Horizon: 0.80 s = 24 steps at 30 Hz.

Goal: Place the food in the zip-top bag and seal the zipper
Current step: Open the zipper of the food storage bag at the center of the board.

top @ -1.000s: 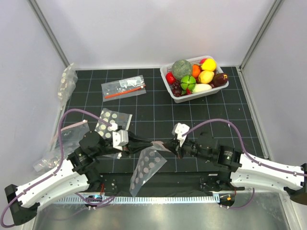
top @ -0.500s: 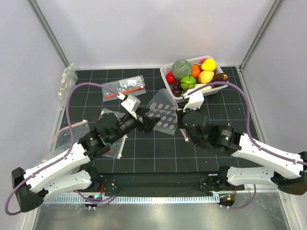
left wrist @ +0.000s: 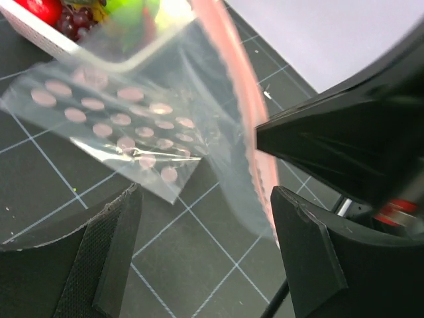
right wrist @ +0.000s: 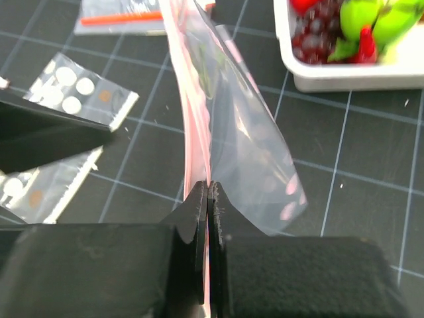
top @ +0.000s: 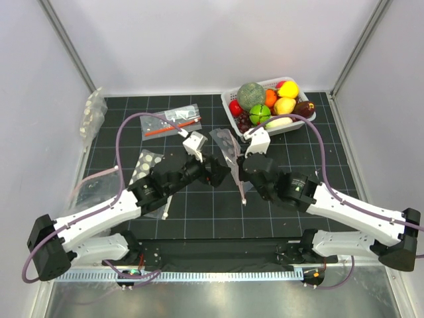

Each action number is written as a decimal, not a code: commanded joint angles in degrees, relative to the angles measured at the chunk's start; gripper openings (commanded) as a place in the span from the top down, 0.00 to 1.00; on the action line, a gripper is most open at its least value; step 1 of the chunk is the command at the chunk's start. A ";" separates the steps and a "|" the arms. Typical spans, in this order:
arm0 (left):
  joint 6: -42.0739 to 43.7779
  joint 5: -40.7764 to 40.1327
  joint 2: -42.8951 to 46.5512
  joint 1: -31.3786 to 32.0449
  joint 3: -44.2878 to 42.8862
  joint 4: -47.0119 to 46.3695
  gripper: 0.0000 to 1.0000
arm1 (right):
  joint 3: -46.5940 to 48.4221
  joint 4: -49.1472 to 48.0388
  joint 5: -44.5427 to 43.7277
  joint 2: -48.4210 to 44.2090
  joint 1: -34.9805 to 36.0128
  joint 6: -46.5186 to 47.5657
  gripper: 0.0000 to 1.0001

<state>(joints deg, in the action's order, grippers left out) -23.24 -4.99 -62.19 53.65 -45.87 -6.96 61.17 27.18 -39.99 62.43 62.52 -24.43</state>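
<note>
Black gridded matting covers the bench (top: pixel 318 159), with grey walls behind. Right hand (right wrist: pixel 207 193) is pinched tight on the pink press-seal zipper strip (right wrist: pixel 189 126) of the clear, pink-dotted plastic zip-top bag (top: pixel 228 147), which hangs in the air just short of the white plastic basket (top: pixel 232 120) of glossy toy food (top: pixel 268 106). Left hand (left wrist: pixel 205 196) has its fingers spread and grips nothing. The film looks light, limp and slippery, so the stiffer strip is likely the best hold. No readable writing shows.

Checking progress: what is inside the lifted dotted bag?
No food shows inside the zip-top bag, only mat and part of the food basket through it; the food sits in the basket. The right gripper covers part of the zipper.
</note>
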 commanded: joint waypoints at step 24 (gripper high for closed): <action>-0.84 8.07 -7.76 0.14 -1.15 -10.62 0.46 | -12.74 -18.22 9.31 -10.75 -2.84 -2.82 0.99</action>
<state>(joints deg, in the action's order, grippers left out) -25.02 2.87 -69.14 53.65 -44.97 -13.67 48.21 12.73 -31.20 52.64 59.61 -26.46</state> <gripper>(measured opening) 0.574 0.036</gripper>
